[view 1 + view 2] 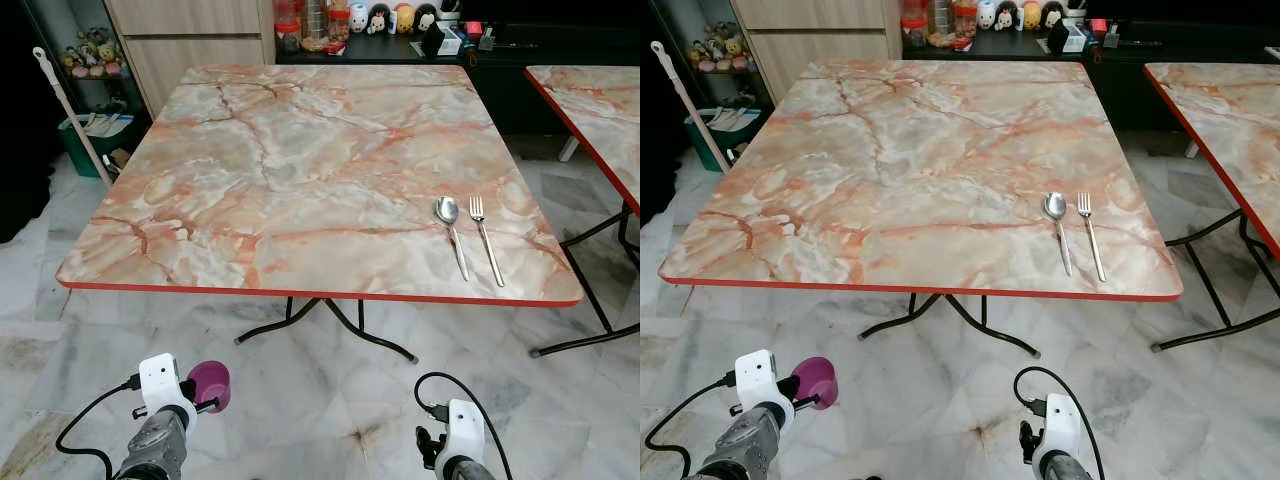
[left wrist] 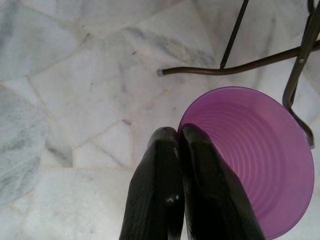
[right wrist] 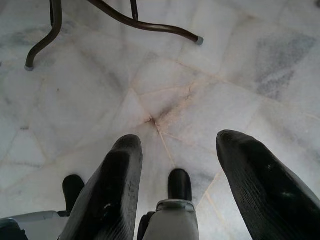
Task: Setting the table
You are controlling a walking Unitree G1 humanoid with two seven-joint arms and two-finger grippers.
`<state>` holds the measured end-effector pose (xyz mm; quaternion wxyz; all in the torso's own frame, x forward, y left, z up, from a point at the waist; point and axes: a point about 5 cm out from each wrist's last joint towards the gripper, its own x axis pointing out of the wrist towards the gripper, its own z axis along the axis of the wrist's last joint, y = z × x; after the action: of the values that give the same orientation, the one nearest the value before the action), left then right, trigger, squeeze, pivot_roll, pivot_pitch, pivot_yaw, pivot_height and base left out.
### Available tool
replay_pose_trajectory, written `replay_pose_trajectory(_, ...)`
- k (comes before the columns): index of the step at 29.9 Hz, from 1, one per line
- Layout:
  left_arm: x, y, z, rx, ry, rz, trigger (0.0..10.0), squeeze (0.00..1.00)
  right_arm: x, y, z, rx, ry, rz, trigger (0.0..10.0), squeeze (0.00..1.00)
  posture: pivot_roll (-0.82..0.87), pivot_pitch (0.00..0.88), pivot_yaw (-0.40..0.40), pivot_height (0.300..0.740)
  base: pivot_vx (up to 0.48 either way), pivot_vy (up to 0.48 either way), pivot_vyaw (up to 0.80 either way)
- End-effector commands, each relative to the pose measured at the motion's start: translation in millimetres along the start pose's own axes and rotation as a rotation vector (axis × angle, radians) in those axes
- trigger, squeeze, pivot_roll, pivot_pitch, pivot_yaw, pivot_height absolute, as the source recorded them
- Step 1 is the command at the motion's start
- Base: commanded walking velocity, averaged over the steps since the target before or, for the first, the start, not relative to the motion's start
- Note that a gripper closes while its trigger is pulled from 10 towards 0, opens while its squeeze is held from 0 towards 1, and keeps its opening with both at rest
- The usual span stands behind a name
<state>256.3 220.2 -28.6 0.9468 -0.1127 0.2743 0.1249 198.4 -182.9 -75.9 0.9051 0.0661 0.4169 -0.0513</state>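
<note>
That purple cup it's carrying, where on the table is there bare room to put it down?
Nearly everywhere. The marble table is bare except for a spoon and fork lying side by side near its front right corner. The whole left half, middle and far edge are free. The left gripper pinches the purple cup by its rim, high over the floor.

tables (image 1: 300, 180): 2 | spoon (image 1: 447, 212): 1 | fork (image 1: 484, 236): 1 | purple cup (image 2: 260, 155): 1
</note>
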Motion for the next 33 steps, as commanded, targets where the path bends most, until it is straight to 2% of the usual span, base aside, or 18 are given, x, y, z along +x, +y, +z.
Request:
replay_pose_trajectory(1, -3.3, 3.5, -9, 0.008, 0.023, 0.015, 10.0, 0.0, -0.6, -0.9, -1, 0.003, -0.002, 0.001, 10.0, 0.0, 0.03, 0.064, -0.016, 0.74, 0.0, 0.0, 0.0)
replay_pose_trajectory(7, -4.1, 2.9, -12, 0.045, 0.026, 0.004, 10.0, 0.0, -0.4, -3.4, 1, -0.004, -0.009, 0.003, 10.0, 0.0, 0.02, 0.058, -0.023, 0.74, 0.0, -0.273, 0.0)
replay_pose_trajectory(10, -5.4, 4.5, -15, 0.019, 0.029, 0.013, 10.0, 0.0, -0.7, -7.9, 3, -0.005, -0.016, -0.005, 10.0, 0.0, 0.02, 0.048, -0.02, 0.74, 0.0, -0.333, 0.0)
replay_pose_trajectory(12, -6.0, 4.3, -16, 0.051, 0.038, 0.003, 10.0, 0.0, -0.9, -9.3, 3, -0.001, -0.019, -0.01, 10.0, 0.0, 0.01, 0.04, -0.017, 0.74, 0.0, -0.319, 0.0)
replay_pose_trajectory(25, -7.8, 5.8, -21, 0.081, 0.053, 0.003, 10.0, 0.0, -0.8, -4.3, 1, 0.001, -0.014, 0.007, 10.0, 0.0, 0.01, 0.012, -0.016, 0.74, 0.0, -0.379, 0.0)
replay_pose_trajectory(33, -9.0, 9.0, -23, 0.088, 0.059, 0.009, 10.0, 0.0, -0.9, -4.0, 0, -0.002, -0.012, 0.008, 10.0, 0.0, 0.02, 0.0, -0.014, 0.74, 0.256, -0.402, 0.0)
